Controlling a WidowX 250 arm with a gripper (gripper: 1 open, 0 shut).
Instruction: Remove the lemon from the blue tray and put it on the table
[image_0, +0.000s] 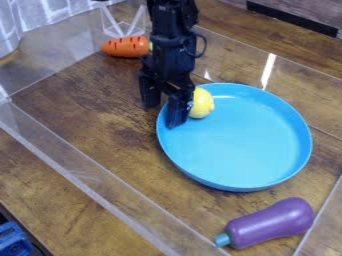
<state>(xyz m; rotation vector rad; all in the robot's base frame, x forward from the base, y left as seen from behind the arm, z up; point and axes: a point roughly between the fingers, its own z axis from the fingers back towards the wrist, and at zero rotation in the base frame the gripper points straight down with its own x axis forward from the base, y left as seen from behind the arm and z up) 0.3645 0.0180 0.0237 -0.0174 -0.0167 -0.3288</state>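
One robot arm reaches down from the far side of a wooden table (80, 150) fenced by clear plastic walls (54, 130). Its black gripper (166, 103) points straight down, jaws spread wide and holding nothing. The fingers straddle the far-left rim of the blue tray (241, 140): one finger looks to be outside the rim, the other just inside, beside the lemon (202, 104).

That placement seems deliberate. The lemon lies against the tray's raised rim at its far-left edge, so the gripper has to come down right at the rim to get near the fruit. It is just left of the lemon rather than centred over it, and whether a finger touches the fruit cannot be told from this angle. No grasp has been made yet; the lemon is in the tray, not on the table.

The lemon is a small, smooth, bright yellow oval, partly hidden behind the near finger, tiny against the large round shallow dish, which is otherwise empty.

Two other toy vegetables sit well clear of the action: an orange carrot (127, 45) at the far left behind the arm, and a purple eggplant (271, 224) at the near right, beyond the tray's near edge.
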